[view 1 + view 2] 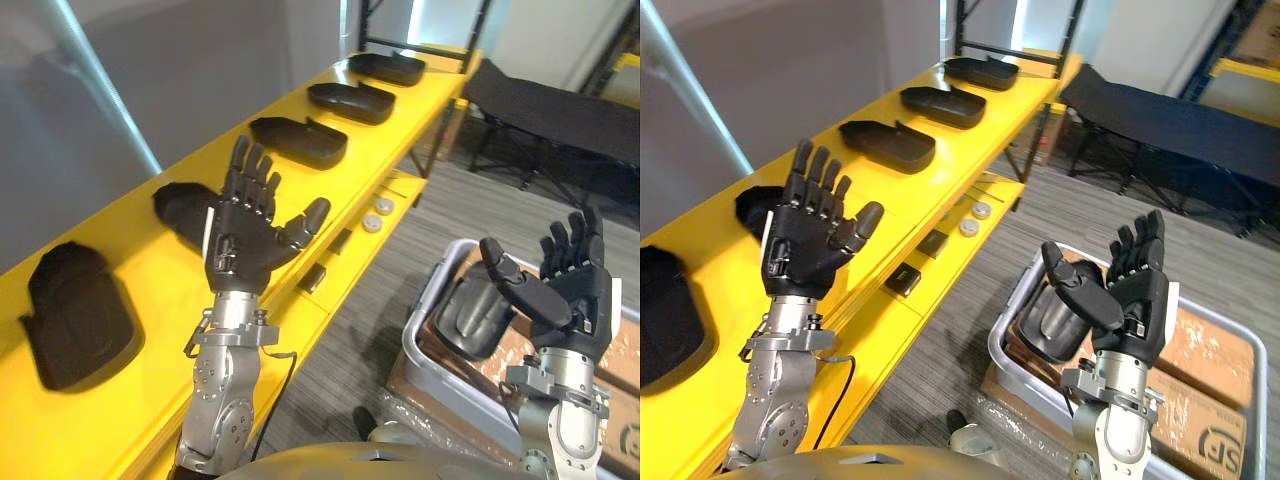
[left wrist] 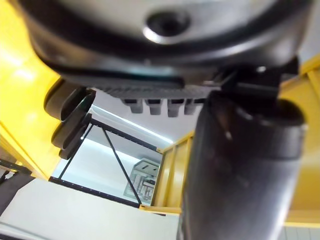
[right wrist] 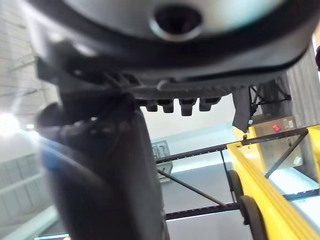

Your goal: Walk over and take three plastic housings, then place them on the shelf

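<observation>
**Q:** What writing can you read?

**A:** Very little. The cardboard box (image 1: 1210,350) in the grey bin (image 1: 415,340) bears dark print at its near corner, cut off by the picture's edge. You will find no labels on the housings.

**Q:** Where are the plastic housings?

**A:** Five black ones lie in a row along the yellow shelf (image 1: 410,105), well apart:
- the nearest housing (image 1: 75,315);
- the second housing (image 1: 180,210), partly hidden behind the left hand (image 1: 245,235);
- the third housing (image 1: 298,140);
- the fourth housing (image 1: 350,100);
- the farthest housing (image 1: 387,67).

A sixth housing (image 1: 1050,320) sits in the bin, its right part covered by the thumb of the right hand (image 1: 570,290). The two do not touch.

**Q:** And the hands?

**A:** Both are raised with palms facing inward and fingers spread and straight, grasping nothing. The left is before the shelf's front edge, the right over the bin.

**Q:** What room is there?

**A:** A strip of grey plank floor (image 1: 400,260) runs between the shelf and the bin. The lower ledge (image 1: 290,320) juts out beneath the shelf and carries two small round discs (image 1: 378,213) and two dark blocks too small to identify. A black cot (image 1: 560,110) stands beyond the bin.
</observation>
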Tool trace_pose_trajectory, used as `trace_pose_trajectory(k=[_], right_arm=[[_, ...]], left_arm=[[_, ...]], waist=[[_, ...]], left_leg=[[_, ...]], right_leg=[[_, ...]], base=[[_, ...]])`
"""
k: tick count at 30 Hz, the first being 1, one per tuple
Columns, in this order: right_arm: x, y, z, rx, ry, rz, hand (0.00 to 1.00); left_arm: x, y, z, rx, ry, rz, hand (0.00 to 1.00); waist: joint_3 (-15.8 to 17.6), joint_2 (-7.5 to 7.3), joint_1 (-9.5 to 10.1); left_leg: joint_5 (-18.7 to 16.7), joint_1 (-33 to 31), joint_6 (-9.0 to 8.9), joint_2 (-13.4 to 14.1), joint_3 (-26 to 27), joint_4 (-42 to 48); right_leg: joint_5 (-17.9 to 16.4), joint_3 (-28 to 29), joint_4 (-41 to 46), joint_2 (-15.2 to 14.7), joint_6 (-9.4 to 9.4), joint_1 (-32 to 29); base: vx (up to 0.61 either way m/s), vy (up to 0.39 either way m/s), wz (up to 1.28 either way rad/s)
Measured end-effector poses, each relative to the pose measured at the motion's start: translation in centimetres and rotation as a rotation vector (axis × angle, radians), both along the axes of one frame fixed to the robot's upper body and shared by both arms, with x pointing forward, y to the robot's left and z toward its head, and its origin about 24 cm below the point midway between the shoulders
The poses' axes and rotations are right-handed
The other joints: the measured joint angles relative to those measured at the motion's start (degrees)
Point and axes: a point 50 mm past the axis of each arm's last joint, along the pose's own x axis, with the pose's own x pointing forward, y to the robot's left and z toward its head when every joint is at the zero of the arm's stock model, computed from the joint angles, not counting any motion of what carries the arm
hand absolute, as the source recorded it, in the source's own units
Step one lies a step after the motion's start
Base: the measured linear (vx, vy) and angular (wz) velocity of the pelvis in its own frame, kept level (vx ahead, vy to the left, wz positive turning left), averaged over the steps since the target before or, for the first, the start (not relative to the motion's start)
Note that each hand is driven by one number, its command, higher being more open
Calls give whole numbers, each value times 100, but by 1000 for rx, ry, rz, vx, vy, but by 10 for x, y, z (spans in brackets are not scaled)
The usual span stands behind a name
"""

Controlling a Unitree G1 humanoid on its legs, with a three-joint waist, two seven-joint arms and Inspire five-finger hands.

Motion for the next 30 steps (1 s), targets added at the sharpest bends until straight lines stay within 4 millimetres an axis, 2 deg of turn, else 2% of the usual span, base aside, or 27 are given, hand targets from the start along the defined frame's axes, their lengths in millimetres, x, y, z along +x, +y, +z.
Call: trace_pose_trajectory(k=[2, 3, 4, 7, 10, 11, 13, 16, 17, 18, 20, 22, 23, 25, 26, 27, 28, 29, 30], right_arm=[[8, 11, 3, 15, -28, 49, 100], [11, 16, 4, 27, -34, 65, 100], [13, 23, 3, 44, -34, 86, 100], [15, 34, 2, 62, -23, 105, 100], [15, 33, -1, 75, -8, 78, 100], [13, 30, -5, 86, 12, 48, 100], [7, 25, -12, 108, 45, -9, 100], [-9, 20, -22, 126, 95, -60, 100], [-12, 20, -23, 127, 103, -56, 100], [-10, 21, -21, 129, 83, -30, 100], [-2, 25, -13, 115, 24, 23, 100], [9, 36, -6, 103, -24, 93, 100], [12, 39, -4, 102, -34, 111, 100], [31, 52, -8, 101, -33, 169, 100], [35, 56, -11, 102, -21, 179, 100], [41, 60, -18, 83, 14, 189, 100], [43, 62, -22, 75, 35, 192, 100], [47, 60, -29, 54, 79, 191, 100], [46, 56, -34, 33, 113, 189, 100]], left_arm=[[-4, 6, 4, 1, -18, 27, 100], [-4, 9, 7, 3, -34, 35, 100], [-4, 11, 7, 4, -35, 43, 100], [-5, 12, 8, 7, -49, 45, 100], [-5, 12, 11, -10, -89, 19, 100], [-5, 11, 13, -25, -110, -5, 100], [-4, 9, 15, -36, -134, -46, 100], [-4, 2, 18, -32, -156, -94, 100], [-5, 1, 19, -31, -161, -101, 100], [-5, 0, 20, -38, -163, -96, 100], [-5, 4, 22, -32, -172, -76, 100], [-4, 8, 22, -32, -169, -63, 100], [-4, 10, 21, -30, -166, -58, 100], [0, 17, 13, -15, -123, -30, 100], [1, 19, 10, -10, -105, -24, 100], [3, 23, 5, 2, -75, -11, 100], [4, 25, 2, 20, -58, -6, 100], [6, 27, -10, 21, 5, 3, 100], [7, 28, -20, 22, 64, 5, 100]], waist=[[3, 10, 70], [60, -69, 181], [102, -137, 279], [121, -171, 422], [165, -137, 411], [274, -114, 403], [399, -76, 400], [505, -195, 378], [558, -245, 389], [605, -186, 400], [627, -167, 411], [619, -221, 420], [617, -228, 421], [557, -338, 520], [523, -395, 574], [462, -513, 627], [428, -603, 655], [445, -425, 765], [481, -306, 766]], left_leg=[[-97, -45, -80, -70, 20, -45], [-105, -56, -115, -135, 23, -78], [-90, -62, -119, -194, 5, -99], [-111, -188, -64, -321, -215, 18], [-248, -419, -38, -354, -392, 473], [-362, -450, -39, -344, -402, 746], [-576, -450, -8, -309, -317, 1051], [-765, -439, 112, -285, 34, 1379], [-757, -419, 170, -238, 203, 1385], [-652, -377, 276, -175, 504, 1229], [-422, -343, 255, -29, 925, 989], [-100, -243, 193, 113, 1212, 648], [-40, -247, 159, 166, 1248, 601], [225, -280, -28, 352, 1442, 423], [287, -307, -91, 391, 1504, 386], [386, -439, -253, 460, 1544, 402], [443, -495, -352, 484, 1536, 428], [613, -481, -447, 642, 1370, 163], [866, -345, -564, 720, 1344, -206]], right_leg=[[15, -11, 47, -29, 29, -141], [48, -35, 33, -110, 81, -167], [60, -130, -1, -202, 102, -145], [-63, -401, 76, -379, 73, -122], [-299, -541, 639, -377, 163, -339], [-379, -594, 913, -350, 192, -379], [-383, -630, 1123, -302, 191, -413], [-248, -474, 1089, -285, 298, -442], [-241, -494, 908, -341, 101, -434], [-410, -952, 856, -512, -342, -536], [-435, -1610, 1865, -662, -352, -983], [-675, -2192, 3049, -1007, -523, -957], [-774, -2327, 3232, -1133, -537, -875], [-938, -2720, 3374, -1729, -550, -473], [-935, -2756, 3284, -1890, -551, -398], [-719, -2886, 2878, -2107, -529, -240], [-782, -2818, 2609, -2032, -253, -194], [-843, -2925, 2217, -1735, -153, -140], [-894, -3043, 1810, -1552, 13, -38]], base=[[-78, 143, -26], [-116, 101, 10], [-123, 86, 17], [-78, 52, 37], [-35, 30, 31], [-61, 51, -2], [-117, 96, -37], [-177, 94, -58], [-269, 92, -99], [-263, 77, -116], [-207, 27, -113], [-73, -72, -75], [-30, -153, -54], [-50, -261, -59], [-66, -342, -62], [-66, -316, -48], [-67, -396, -70], [-28, -378, -89], [-4, -356, -92]])
